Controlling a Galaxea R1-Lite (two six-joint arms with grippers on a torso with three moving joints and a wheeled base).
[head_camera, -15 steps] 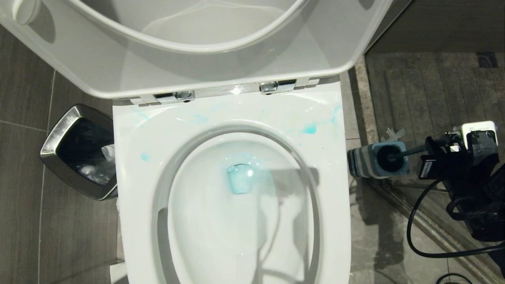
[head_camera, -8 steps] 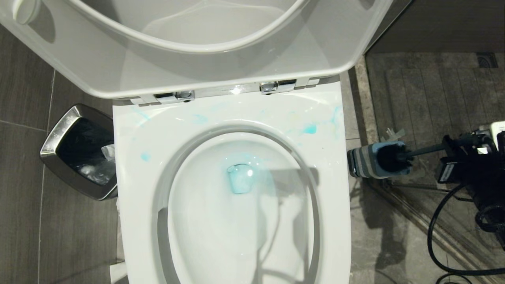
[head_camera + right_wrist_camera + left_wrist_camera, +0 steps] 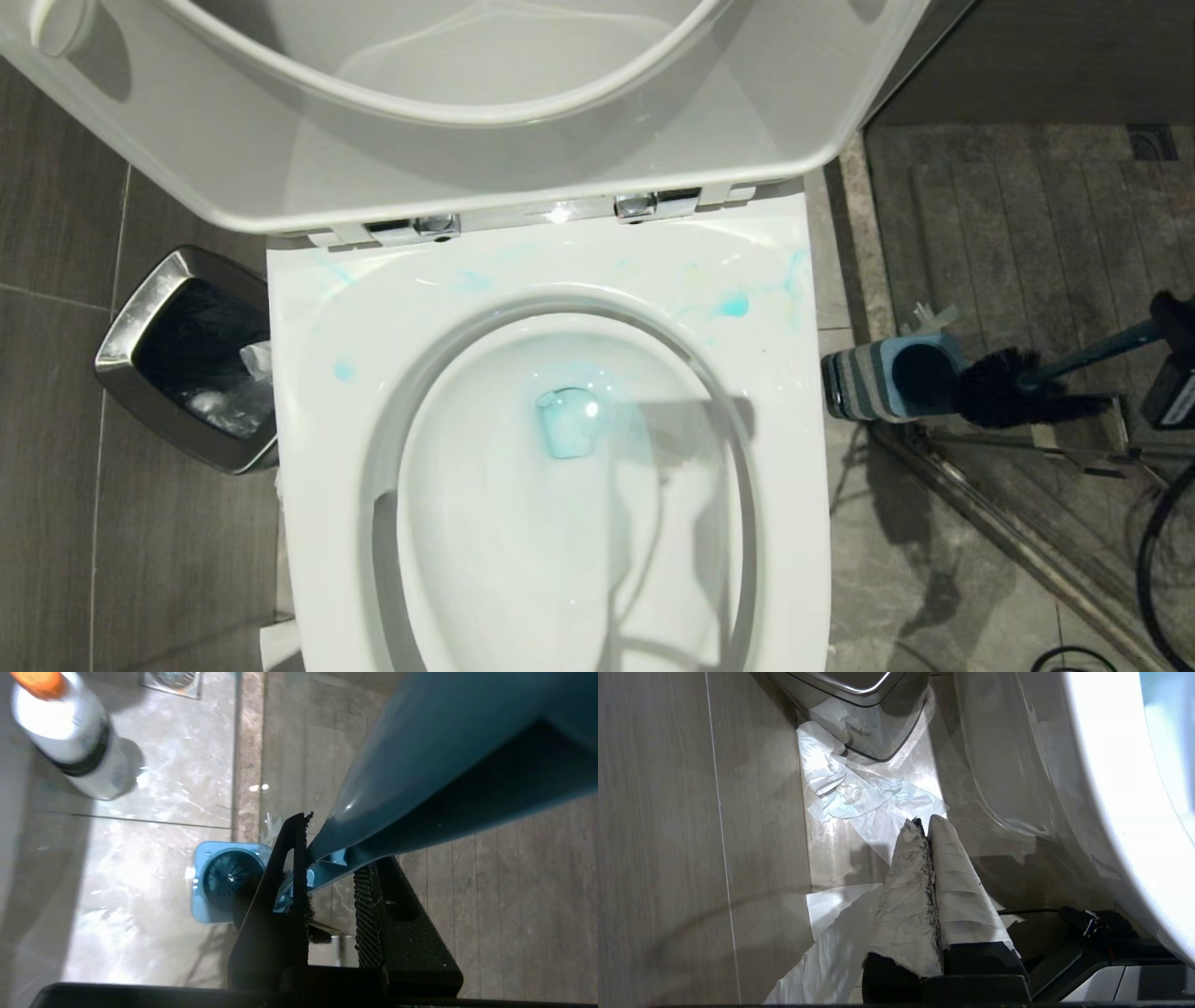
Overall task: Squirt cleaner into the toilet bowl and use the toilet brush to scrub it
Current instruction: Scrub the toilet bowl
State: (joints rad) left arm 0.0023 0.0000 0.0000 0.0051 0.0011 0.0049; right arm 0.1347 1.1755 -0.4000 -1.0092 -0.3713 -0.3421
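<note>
The right gripper (image 3: pixel 327 877) has its two black ribbed jaws closed narrowly on the slim dark teal-blue plastic handle of the toilet brush (image 3: pixel 420 765), which crosses the right wrist view from the jaws up to the upper right. In the head view this gripper shows only as a dark shape at the right edge (image 3: pixel 1174 322), with the toilet brush (image 3: pixel 1027 392) slanting down and left from it; the black bristle head hangs just right of the square blue and grey-striped holder (image 3: pixel 887 378) and is out of it. The holder stands on the grey stone floor, just beside the right side of the toilet bowl. In the right wrist view the holder's open blue mouth (image 3: pixel 219 882) lies left of the jaws, and a white bottle with an orange cap (image 3: pixel 70 737) stands in the upper left.

The left gripper (image 3: pixel 924 826) has its paper-wrapped fingers (image 3: pixel 906 891) pressed together with nothing between them, low in the left wrist view above crumpled white tissue (image 3: pixel 859 793) on the floor.

The large glossy white ceramic toilet bowl (image 3: pixel 317 373) fills the centre of the head view, seat and lid raised at the top. Bright turquoise cleaner (image 3: pixel 568 422) pools in the bowl's middle, with pale smears on the rear rim. A steel-rimmed dark waste bin (image 3: pixel 177 355) sits at the left.
</note>
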